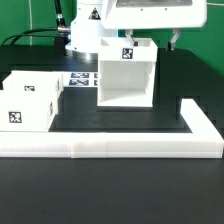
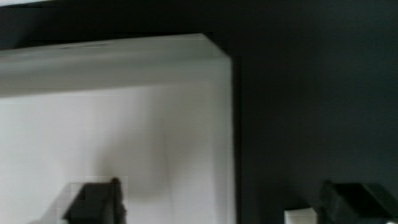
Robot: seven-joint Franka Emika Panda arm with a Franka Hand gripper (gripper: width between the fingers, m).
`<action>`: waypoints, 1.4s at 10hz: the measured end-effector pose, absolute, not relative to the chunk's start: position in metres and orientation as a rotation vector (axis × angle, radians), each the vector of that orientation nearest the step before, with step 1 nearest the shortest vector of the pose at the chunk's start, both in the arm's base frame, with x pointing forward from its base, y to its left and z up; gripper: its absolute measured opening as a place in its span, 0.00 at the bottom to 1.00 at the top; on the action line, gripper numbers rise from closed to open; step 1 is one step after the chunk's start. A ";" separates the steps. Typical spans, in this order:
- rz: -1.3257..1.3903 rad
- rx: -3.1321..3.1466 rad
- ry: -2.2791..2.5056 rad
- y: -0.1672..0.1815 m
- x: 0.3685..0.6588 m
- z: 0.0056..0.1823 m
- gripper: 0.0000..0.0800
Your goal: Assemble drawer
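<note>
Your pincer (image 2: 219,205) hangs released over the drawer housing (image 1: 126,75) on the bench (image 1: 120,195) — fingers wide apart, gripping nothing; two drawer trays (image 1: 30,103) sit at the exterior view's left.

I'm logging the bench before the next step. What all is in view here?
housing: one, white, open-fronted cube with a tag, middle of the table
trays: seemingly two, white, tagged, packed together at the exterior view's left
marker board: one, white with black tags, flat behind, between trays and housing
border wall: one, white, low, along the front and the exterior view's right
table: one, black
arm: one, white and grey, behind the housing
hand: one, dark fingers, open, over the housing
</note>
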State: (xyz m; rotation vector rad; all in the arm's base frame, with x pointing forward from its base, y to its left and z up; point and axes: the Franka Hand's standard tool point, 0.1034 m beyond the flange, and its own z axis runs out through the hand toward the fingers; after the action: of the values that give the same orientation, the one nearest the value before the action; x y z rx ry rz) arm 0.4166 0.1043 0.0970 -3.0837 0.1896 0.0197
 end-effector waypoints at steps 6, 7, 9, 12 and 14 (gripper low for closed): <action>0.018 -3.082 0.194 0.104 0.417 0.097 0.05; 0.018 -3.082 0.194 0.104 0.417 0.097 0.05; 0.018 -3.082 0.194 0.104 0.417 0.097 0.05; -0.013 -3.074 0.056 0.099 0.456 0.098 0.05; -0.073 -3.061 0.017 0.093 0.501 0.098 0.05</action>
State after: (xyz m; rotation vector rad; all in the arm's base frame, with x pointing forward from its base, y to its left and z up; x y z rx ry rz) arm 0.5007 0.0931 0.0976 -3.0611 0.0174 -0.0728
